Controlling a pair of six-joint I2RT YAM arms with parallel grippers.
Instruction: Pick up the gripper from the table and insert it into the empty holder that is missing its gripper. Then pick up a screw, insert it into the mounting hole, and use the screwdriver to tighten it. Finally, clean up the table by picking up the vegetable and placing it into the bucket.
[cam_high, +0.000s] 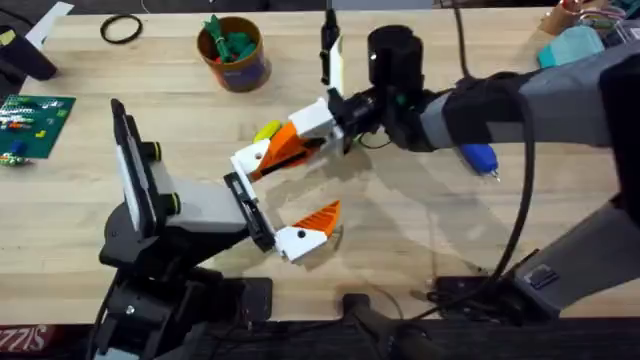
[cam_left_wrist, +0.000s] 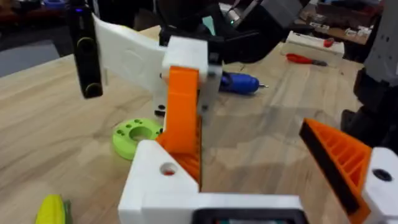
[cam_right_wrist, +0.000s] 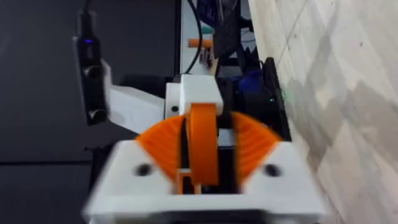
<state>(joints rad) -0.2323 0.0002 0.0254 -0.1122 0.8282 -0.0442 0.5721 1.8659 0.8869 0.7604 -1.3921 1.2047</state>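
A light wooden plank table (cam_high: 90, 215) carries an orange-brown bucket (cam_high: 233, 53), a blue-handled screwdriver (cam_high: 480, 157), a yellow-green vegetable (cam_high: 267, 130), a black ring (cam_high: 121, 29) and a green circuit board (cam_high: 32, 122).

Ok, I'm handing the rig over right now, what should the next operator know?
Right pincer: shut on the white-based gripper with the smooth orange wedge, holding it off the light wooden table close to the flat black bracket holder.
Left pincer: state unclear.
Done: gripper picked up.
Left: whether it is seated I cannot tell. Then the screw (none spotted) and tightening.
The blue-handled screwdriver lies by the right arm.
The small yellow-green vegetable is on the table, not yet in the orange-brown bucket.
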